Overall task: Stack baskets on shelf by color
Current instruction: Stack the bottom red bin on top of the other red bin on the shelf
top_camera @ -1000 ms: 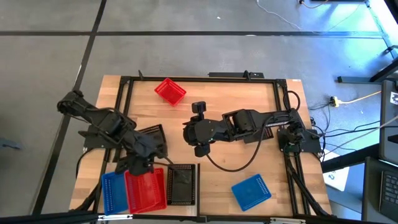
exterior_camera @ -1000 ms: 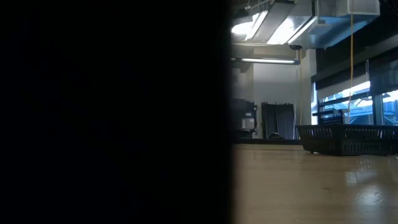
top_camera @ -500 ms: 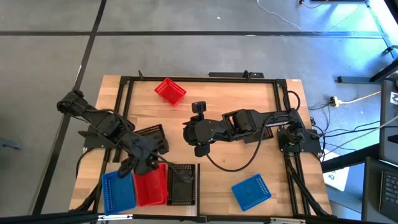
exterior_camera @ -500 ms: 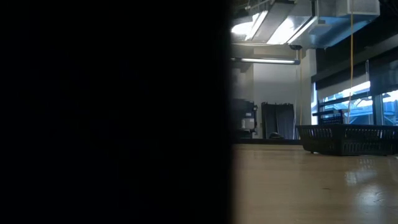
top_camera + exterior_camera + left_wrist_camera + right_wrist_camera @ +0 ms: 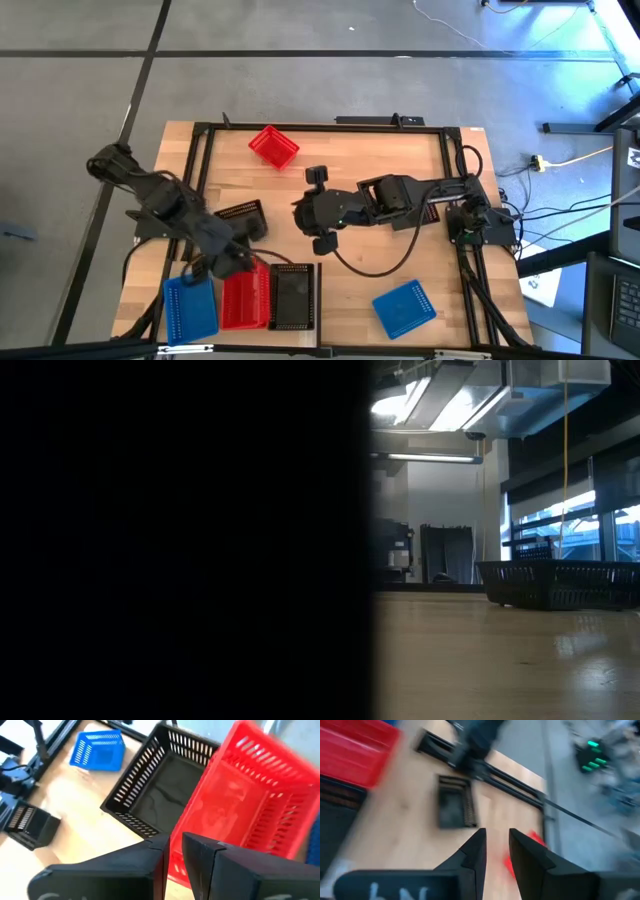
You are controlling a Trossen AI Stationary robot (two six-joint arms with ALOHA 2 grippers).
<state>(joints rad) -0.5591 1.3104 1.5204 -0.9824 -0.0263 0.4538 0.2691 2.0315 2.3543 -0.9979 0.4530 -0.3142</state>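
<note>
- Grey floor lay all around the wooden counter [image 5: 340, 160], and its black frame ran along the edges.
- Within the last second the left hand [image 5: 232, 262] had let go of a red basket [image 5: 243, 298]. One second earlier this basket was wider in the high view and tilted over its neighbours; now it sat lower, in line between the blue basket [image 5: 190, 308] and the black basket [image 5: 292, 297] at the near edge.
- In the left wrist view the left hand's fingers [image 5: 200, 852] were a little apart and had nothing between them. They stood just beside the red basket's wall, and I could not tell whether they touched it.
- My judgement was that one more red basket was now placed, and the arm was free to fetch another.
- The right hand [image 5: 303, 214] waited above the middle of the counter, fingers apart and empty, and it had only just begun to move.
- The baskets were small rectangles of plastic with grid walls. Three colours stood side by side in the row; whether each was one basket or several nested I could not tell.
- Outside the row were a red one [image 5: 273, 146] at the far side, a blue one [image 5: 404, 309] at the near right, and a black one [image 5: 245, 219] behind the left arm.
- I could not make out the pale shelf panel under the row.
</note>
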